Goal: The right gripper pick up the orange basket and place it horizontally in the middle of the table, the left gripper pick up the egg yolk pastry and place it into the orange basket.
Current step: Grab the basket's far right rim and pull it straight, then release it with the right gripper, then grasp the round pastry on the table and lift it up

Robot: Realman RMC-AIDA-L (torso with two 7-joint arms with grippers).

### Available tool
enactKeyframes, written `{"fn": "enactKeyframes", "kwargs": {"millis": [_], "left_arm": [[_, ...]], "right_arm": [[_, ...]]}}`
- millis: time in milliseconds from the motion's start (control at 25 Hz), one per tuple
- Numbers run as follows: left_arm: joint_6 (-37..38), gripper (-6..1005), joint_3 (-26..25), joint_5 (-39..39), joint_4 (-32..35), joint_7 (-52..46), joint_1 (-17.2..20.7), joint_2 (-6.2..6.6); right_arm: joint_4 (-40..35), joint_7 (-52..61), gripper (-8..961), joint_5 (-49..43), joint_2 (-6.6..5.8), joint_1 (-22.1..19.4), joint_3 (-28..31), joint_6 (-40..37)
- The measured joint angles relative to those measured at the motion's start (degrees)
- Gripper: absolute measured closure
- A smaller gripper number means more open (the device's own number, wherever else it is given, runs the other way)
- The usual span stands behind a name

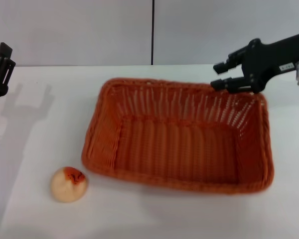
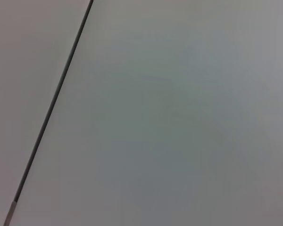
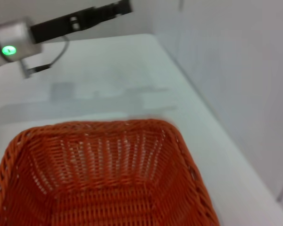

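The orange basket lies flat and lengthwise across the middle of the white table, with nothing inside it. My right gripper hovers at the basket's far right corner, just above the braided rim, its two short fingers spread apart with nothing between them. In the right wrist view the basket fills the lower part of the picture. The egg yolk pastry sits on the table by the basket's near left corner, a small gap apart from it. My left gripper is raised at the far left edge, well away from the pastry.
A pale wall with a dark vertical seam stands behind the table. The left wrist view shows only a plain pale surface with a dark seam. The left arm appears far off in the right wrist view.
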Motion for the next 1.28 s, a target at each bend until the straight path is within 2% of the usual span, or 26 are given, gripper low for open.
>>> {"fn": "enactKeyframes", "kwargs": {"millis": [240, 320, 360, 400, 440, 480, 520, 560, 600, 640, 720, 760, 800, 920, 960, 1040, 1080, 1120, 1160, 1200, 1280], "left_arm": [[-0.53, 210, 0.0, 0.0, 0.04, 0.0, -0.07, 0.0], [-0.62, 211, 0.01, 0.0, 0.14, 0.0, -0.13, 0.0], [-0.68, 211, 0.06, 0.0, 0.24, 0.0, -0.16, 0.0], [-0.68, 211, 0.17, 0.0, 0.26, 0.01, -0.18, 0.02], [-0.68, 211, 0.23, 0.0, 0.25, 0.01, -0.18, 0.06], [-0.68, 211, 0.23, -0.01, 0.23, 0.01, -0.17, 0.13], [-0.68, 211, 0.16, -0.07, 0.18, 0.1, -0.18, 0.14], [-0.73, 211, -0.48, -0.31, 0.1, 0.71, -0.14, -0.03], [-0.73, 211, -0.48, -0.31, 0.1, 0.71, -0.14, -0.03], [-0.81, 211, -0.88, -0.47, 0.08, 1.03, -0.13, -0.12], [-0.88, 211, -1.54, -0.55, -0.01, 1.35, -0.12, -0.17], [-0.64, 211, -1.6, -0.44, -0.01, 1.29, -0.02, -0.06], [-0.64, 211, -1.6, -0.44, -0.01, 1.29, -0.02, -0.06], [-0.4, 211, -1.41, -0.27, 0.21, 1.13, 0.07, 0.06], [0.81, 211, 0.04, 0.72, 2.06, 0.49, 0.5, 0.32], [3.33, 211, 2.6, 2.84, 7.35, -3.08, 1.23, 0.47], [3.33, 211, 2.6, 2.84, 7.35, -3.08, 1.23, 0.47], [5.01, 211, 4.48, 3.64, 10.93, -7.0, 1.92, 0.55], [8.34, 211, 7.83, 4.47, 17.62, -13.64, 3.07, 0.72], [8.34, 211, 7.83, 4.47, 17.62, -13.64, 3.07, 0.72], [10.61, 211, 11.87, 4.83, 23.34, -18.78, 4.04, 1.05]], "right_arm": [[-0.12, -3.33, 595, 5.0, 0.07, -2.93, 3.98, 5.66], [0.22, -5.66, 560, 8.71, 0.13, -4.57, 6.59, 6.91], [0.66, -8.7, 542, 14.18, 0.54, -6.92, 9.32, 7.78], [0.66, -8.7, 472, 14.18, 0.54, -6.92, 9.32, 7.78], [0.88, -11.92, 402, 20.89, 1.46, -10.13, 11.8, 8.29], [0.88, -11.92, 402, 20.89, 1.46, -10.13, 11.8, 8.29], [0.91, -13.26, 402, 24.63, 2.03, -11.93, 12.86, 8.45], [1.11, -15.65, 402, 31.76, 3.23, -15.61, 14.23, 8.65], [1.11, -15.65, 402, 31.76, 3.23, -15.61, 14.23, 8.65], [2.28, -18.52, 402, 38.89, 4.38, -19.27, 15.33, 8.82], [3.52, -20.0, 402, 41.96, 4.67, -20.49, 16.0, 8.91], [7.58, -23.18, 402, 48.31, 5.18, -22.95, 18.09, 9.07], [7.58, -23.18, 402, 48.31, 5.18, -22.95, 18.09, 9.07], [14.2, -25.87, 402, 54.35, 5.06, -25.27, 21.06, 8.88], [17.62, -27.2, 402, 56.03, 4.8, -26.7, 22.33, 8.77], [19.23, -28.03, 402, 56.5, 4.78, -27.95, 22.78, 8.85], [19.23, -28.03, 402, 56.5, 4.78, -27.95, 22.78, 8.85], [19.73, -28.27, 402, 56.53, 4.79, -28.44, 22.9, 8.99], [20.57, -28.45, 402, 56.56, 4.91, -29.14, 23.01, 9.23], [20.57, -28.45, 402, 56.56, 4.91, -29.14, 23.01, 9.23], [21.03, -28.48, 402, 56.57, 4.91, -29.5, 23.02, 9.24]]}}
